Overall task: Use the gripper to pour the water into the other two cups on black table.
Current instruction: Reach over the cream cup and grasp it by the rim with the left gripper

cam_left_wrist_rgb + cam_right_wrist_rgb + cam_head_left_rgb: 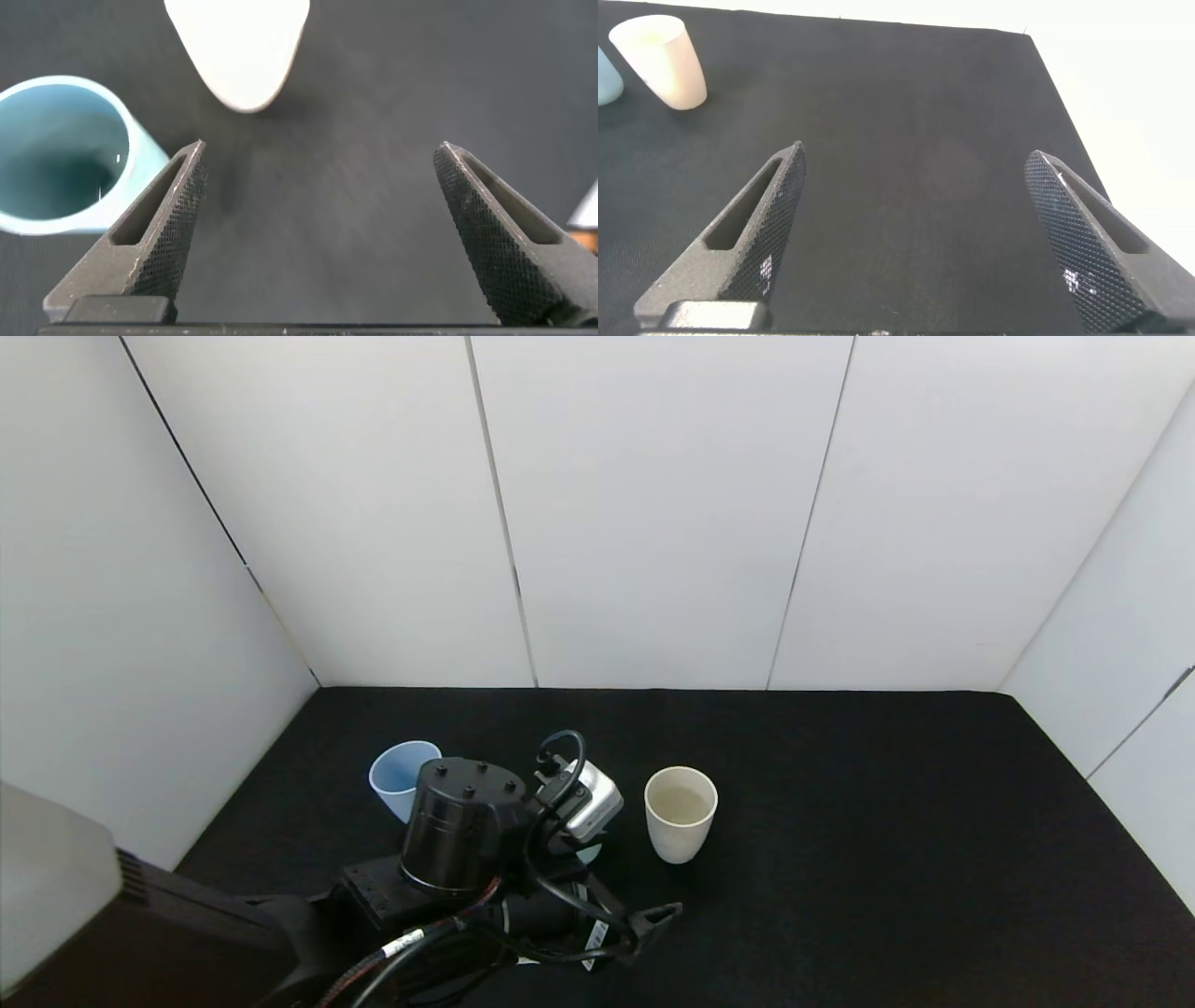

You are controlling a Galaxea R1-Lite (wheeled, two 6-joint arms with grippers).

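Note:
The cream-beige cup (680, 814) stands upright mid-table with water (680, 801) in it. The periwinkle blue cup (401, 780) stands to its left, partly behind my left arm's black wrist (457, 821). The teal-green cup (56, 154) is almost hidden in the head view; only a sliver (589, 851) shows under the wrist. My left gripper (318, 149) is open and empty, low over the black table (887, 821), with the teal-green cup beside one finger (159, 233) and the cream cup (238, 47) ahead. My right gripper (915, 154) is open and empty, off to the right.
White wall panels (653, 523) border the table at the back and both sides. In the right wrist view the cream cup (663, 61) stands far off, with a pale cup's edge (605, 79) beside it. Bare black cloth lies right of the cups.

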